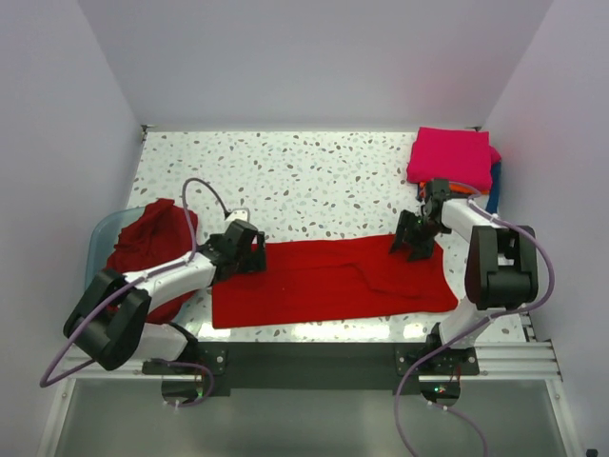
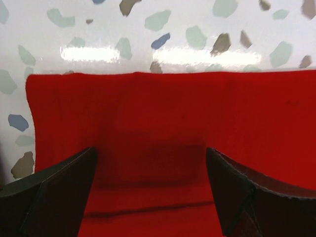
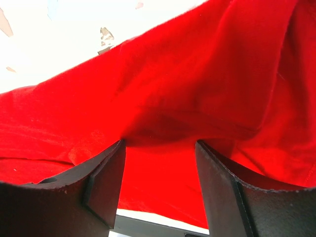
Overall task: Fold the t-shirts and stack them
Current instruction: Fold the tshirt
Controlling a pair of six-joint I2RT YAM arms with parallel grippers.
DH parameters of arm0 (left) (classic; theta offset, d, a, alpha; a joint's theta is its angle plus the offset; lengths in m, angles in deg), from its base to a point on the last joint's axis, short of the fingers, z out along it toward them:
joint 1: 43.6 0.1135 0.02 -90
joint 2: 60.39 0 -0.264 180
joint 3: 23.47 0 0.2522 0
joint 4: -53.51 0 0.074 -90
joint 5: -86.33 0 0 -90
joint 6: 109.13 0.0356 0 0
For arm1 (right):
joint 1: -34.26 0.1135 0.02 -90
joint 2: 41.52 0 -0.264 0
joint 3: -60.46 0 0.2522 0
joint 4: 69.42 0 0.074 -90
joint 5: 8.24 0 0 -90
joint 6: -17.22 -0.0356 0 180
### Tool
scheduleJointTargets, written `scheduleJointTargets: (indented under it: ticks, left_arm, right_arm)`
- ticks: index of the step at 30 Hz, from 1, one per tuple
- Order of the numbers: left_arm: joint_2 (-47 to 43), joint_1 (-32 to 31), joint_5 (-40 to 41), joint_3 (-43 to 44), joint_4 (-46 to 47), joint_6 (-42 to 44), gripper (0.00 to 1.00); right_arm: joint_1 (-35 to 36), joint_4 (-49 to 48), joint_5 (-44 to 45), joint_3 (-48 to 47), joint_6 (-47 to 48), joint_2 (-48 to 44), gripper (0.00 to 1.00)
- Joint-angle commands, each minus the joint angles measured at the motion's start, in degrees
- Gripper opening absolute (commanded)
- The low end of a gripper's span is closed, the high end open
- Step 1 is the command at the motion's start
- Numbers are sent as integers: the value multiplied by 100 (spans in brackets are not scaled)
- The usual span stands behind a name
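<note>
Enclosure: plain white walls [image 1: 314, 57] are set around a speckled table [image 1: 314, 181].
Work piece: a red t-shirt [image 1: 328, 281] is laid flat as a long band across the near part of the table, between the two arms.
Finished pile: a stack of folded t-shirts [image 1: 451, 158], pink on top, is placed at the far right corner, well apart from the left arm.
Supply: a heap of dark red shirts [image 1: 147, 249] is held in a clear tub [image 1: 103, 233] at the left edge.
Step in hand: the lengthwise fold is judged done; the band is not yet folded across.
Left claw [image 1: 249, 249]: the fingers are spread wide and nothing is clamped. It is poised over the far left corner of the band.
Right claw [image 1: 416, 238]: the fingers are seen apart, with a raised ridge of red cloth just beyond them; no cloth is pinched.
Left arm pose: the forearm is stretched from the tub side toward the band, wrist tipped down.
Right arm pose: the elbow is raised at the right edge and the forearm is angled inward to the far right corner.
Next move: one end of the band probably needs to be gripped at its corners and carried over the other. An even grip on all layers is called for, or the fold may slip open.
</note>
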Motion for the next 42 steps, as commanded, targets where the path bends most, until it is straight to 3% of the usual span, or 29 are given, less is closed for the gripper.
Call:
scheduleJointTargets:
  ticks: [1, 13, 21, 27, 31, 35, 42]
  left_arm:
    - [201, -29, 50, -219, 385, -159, 96]
    - [123, -55, 332, -510, -449, -853, 96]
    - [-317, -283, 279, -835, -827, -1363, 96]
    - [-378, -784, 744, -546, -1266, -1680, 96]
    - [-615, -1110, 1025, -133, -1705, -1671, 97]
    - [-983, -1225, 1193, 315, -1970, -1461, 97]
    - [-827, -1225, 852, 439, -1470, -1039, 97]
  right_arm:
    - [14, -499, 231, -22, -1, 263, 62]
    - [357, -745, 398, -654, -211, 1229, 62]
    - [611, -351, 653, -2174, -247, 2256, 63]
    - [919, -183, 750, -3054, -308, 2346, 63]
    - [1007, -104, 557, -3406, -282, 2083, 64]
    - [1042, -121, 486, -3372, -168, 1207, 64]
    - [1095, 203, 495, -2880, -19, -103, 66]
